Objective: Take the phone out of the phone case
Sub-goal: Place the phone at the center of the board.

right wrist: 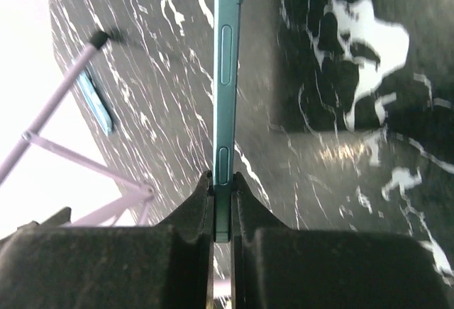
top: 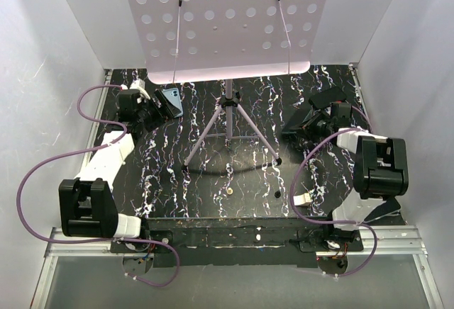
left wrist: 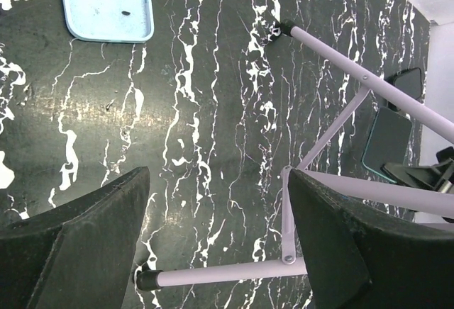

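Note:
The light blue phone case (left wrist: 106, 4) lies flat and empty on the black marbled table, ahead of my left gripper (left wrist: 216, 242), which is open and holds nothing. From above, the case (top: 172, 101) lies just right of the left gripper (top: 152, 108). My right gripper (right wrist: 223, 181) is shut on the phone (right wrist: 227, 75), seen edge-on as a thin teal-edged slab with side buttons, held above the table. From above, the phone (top: 325, 101) is a dark slab at the right gripper (top: 312, 120), back right. The left wrist view shows it far off (left wrist: 386, 142).
A lilac tripod (top: 228, 121) stands mid-table under a white perforated board (top: 227, 18); its legs (left wrist: 234, 275) run close under my left fingers. A second dark rounded shape (left wrist: 406, 82) sits behind the phone. White walls enclose the table.

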`<act>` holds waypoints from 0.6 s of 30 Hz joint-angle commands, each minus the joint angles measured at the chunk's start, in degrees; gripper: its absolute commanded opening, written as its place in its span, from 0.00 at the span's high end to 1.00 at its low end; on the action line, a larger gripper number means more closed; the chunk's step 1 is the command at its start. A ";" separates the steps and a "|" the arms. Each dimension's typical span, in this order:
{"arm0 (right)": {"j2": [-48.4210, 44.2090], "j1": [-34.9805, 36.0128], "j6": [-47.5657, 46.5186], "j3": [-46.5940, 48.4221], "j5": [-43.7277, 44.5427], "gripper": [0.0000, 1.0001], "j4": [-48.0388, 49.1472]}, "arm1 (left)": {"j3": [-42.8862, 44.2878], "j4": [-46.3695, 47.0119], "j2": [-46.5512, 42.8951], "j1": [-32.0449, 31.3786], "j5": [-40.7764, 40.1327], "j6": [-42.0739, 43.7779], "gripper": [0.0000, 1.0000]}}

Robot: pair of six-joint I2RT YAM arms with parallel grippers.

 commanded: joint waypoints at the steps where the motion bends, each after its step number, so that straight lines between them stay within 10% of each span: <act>1: 2.62 1.51 8.86 2.46 3.65 0.99 17.27 | -0.61 2.16 -2.13 -0.03 2.22 -1.70 0.23; 8: 12.28 3.09 11.15 9.48 4.63 0.97 15.45 | -1.32 3.74 -1.69 0.06 4.42 -3.29 0.23; 16: 7.38 5.38 6.50 11.07 12.61 0.25 -0.26 | -0.79 3.92 -0.72 0.06 7.14 -3.99 0.22; 18: 4.92 5.29 4.22 12.57 14.99 0.24 -6.59 | -0.62 3.92 -0.19 0.24 7.85 -4.34 0.22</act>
